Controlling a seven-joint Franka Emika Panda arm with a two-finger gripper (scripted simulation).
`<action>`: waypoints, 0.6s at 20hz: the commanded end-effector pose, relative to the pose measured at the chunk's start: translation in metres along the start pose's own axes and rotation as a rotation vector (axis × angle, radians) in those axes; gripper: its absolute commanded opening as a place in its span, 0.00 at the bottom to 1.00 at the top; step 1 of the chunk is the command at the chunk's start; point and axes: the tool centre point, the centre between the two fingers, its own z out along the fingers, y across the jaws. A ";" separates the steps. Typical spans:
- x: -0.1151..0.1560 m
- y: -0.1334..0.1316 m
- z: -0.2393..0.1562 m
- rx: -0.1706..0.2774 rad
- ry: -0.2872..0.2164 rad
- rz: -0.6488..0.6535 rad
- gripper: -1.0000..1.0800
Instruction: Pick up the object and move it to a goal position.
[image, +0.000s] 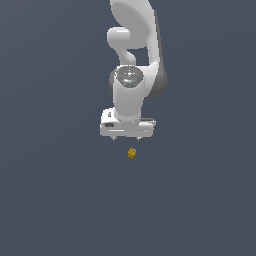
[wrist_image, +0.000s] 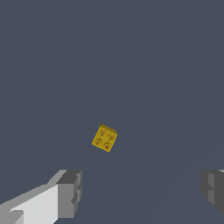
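A tiny mustard-yellow toy brick (image: 132, 153) with round studs on top lies on the plain dark grey floor. In the wrist view the brick (wrist_image: 104, 138) lies ahead of the fingers and apart from them. My white gripper (image: 126, 138) hangs above the floor, points down, and stands just behind and above the brick. Its jaws are wide apart and hold nothing. Its grey fingertips (wrist_image: 70, 194) show in the wrist view with a broad gap between them, and my gripper (wrist_image: 142, 190) is empty there.
The white arm (image: 134, 60) rises behind the gripper toward the top of the exterior view. The dark grey floor (image: 60, 200) spreads all around.
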 end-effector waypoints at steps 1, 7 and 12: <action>0.000 -0.003 0.007 0.004 0.001 0.035 0.96; 0.000 -0.013 0.030 0.019 0.005 0.159 0.96; -0.001 -0.023 0.052 0.031 0.008 0.281 0.96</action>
